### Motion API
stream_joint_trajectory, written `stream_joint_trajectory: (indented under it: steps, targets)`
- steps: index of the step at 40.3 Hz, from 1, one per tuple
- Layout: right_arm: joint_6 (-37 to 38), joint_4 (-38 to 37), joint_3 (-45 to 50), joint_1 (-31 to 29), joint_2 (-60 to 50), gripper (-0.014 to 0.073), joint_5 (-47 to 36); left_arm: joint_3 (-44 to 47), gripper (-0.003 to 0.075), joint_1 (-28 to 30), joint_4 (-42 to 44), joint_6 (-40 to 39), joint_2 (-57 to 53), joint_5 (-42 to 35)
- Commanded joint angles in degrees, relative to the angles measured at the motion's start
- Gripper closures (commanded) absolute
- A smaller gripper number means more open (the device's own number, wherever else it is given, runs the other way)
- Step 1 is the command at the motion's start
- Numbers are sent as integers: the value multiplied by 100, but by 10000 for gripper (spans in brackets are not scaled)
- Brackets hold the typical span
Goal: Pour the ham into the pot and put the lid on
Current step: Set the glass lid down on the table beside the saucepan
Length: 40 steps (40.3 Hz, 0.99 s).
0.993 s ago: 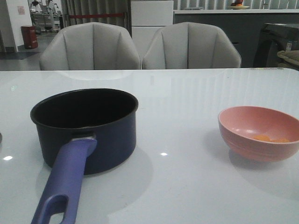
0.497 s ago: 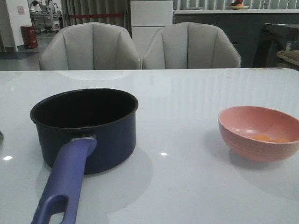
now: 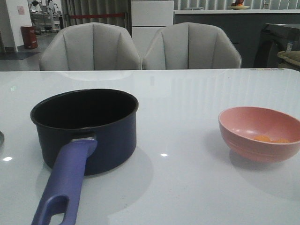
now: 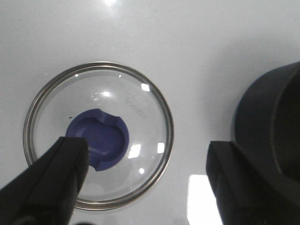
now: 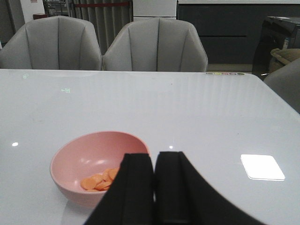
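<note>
The dark navy pot (image 3: pixel 86 129) stands left of centre in the front view, its purple-blue handle (image 3: pixel 65 180) pointing at the camera. At the right sits a pink bowl (image 3: pixel 260 133) holding the orange ham (image 3: pixel 268 138). Neither gripper shows in the front view. The left wrist view looks down on the lid (image 4: pixel 140 108), flat on the table with its purple-blue knob (image 4: pixel 98 139) up. My left gripper (image 4: pixel 146 161) hangs open above it, one finger over the knob's side and the other near the pot (image 4: pixel 276 126). My right gripper (image 5: pixel 153 157) is shut and empty, just beside the bowl (image 5: pixel 75 159) and ham (image 5: pixel 98 179).
Two grey chairs (image 3: pixel 140 47) stand behind the table's far edge. The white table (image 3: pixel 187 108) is glossy and shows light reflections. Only a sliver of the lid (image 3: pixel 1 138) shows at the left border of the front view.
</note>
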Motion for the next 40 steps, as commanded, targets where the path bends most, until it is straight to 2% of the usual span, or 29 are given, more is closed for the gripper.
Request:
stream_joint_trajectory:
  steps: [1,13,23,32,40]
  targets:
    - [0,-64,60,-6,-114,440,-431,87,165,-174,-64,58,-866,-412]
    - [0,-64,60,-6,-114,440,-431,1106,165,-564,-64,309,-3126,-1132]
    - [0,-64,60,-6,-114,440,-431,2530,166,-634,-47,309,-5129,-2002]
    - [0,-64,60,-6,-114,440,-431,3607,166,-1233,220,309,-6226,-2248]
    - [0,-64,60,-6,-114,440,-431,4314,166,-1320,459,309,-7006,-2784]
